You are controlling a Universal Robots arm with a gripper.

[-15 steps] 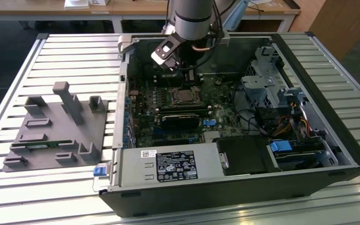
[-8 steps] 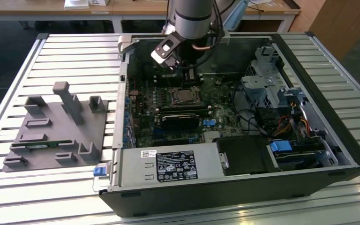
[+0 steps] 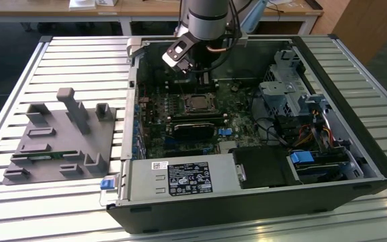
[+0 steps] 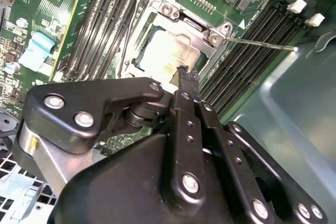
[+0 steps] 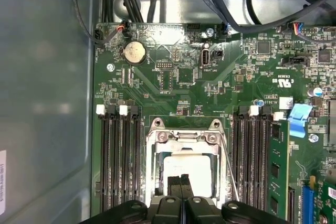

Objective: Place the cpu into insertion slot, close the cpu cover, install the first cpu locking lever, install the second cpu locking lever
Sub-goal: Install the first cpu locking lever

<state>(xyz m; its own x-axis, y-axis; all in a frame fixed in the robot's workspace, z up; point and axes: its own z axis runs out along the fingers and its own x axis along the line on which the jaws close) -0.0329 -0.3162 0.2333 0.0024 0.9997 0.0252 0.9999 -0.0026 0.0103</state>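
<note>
The cpu (image 5: 185, 167) lies in the insertion slot (image 3: 199, 103) with the cpu cover (image 5: 184, 137) folded down over it, its top showing through the window. Seating looks done, while a thin locking lever (image 4: 262, 42) juts out beside the socket, apparently unlatched. The arm reaches down into the computer case (image 3: 355, 151) and the gripper (image 5: 181, 181) hangs over the chip's near edge, its fingers (image 4: 186, 80) pressed together and holding nothing, a pose suited to pushing rather than grasping.

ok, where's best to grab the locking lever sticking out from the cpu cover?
Take the locking lever near its free end, which juts past the cpu cover over the memory slots. Probably from above, gripping across the thin rod; its other end sits tight at the cover's corner.
</note>
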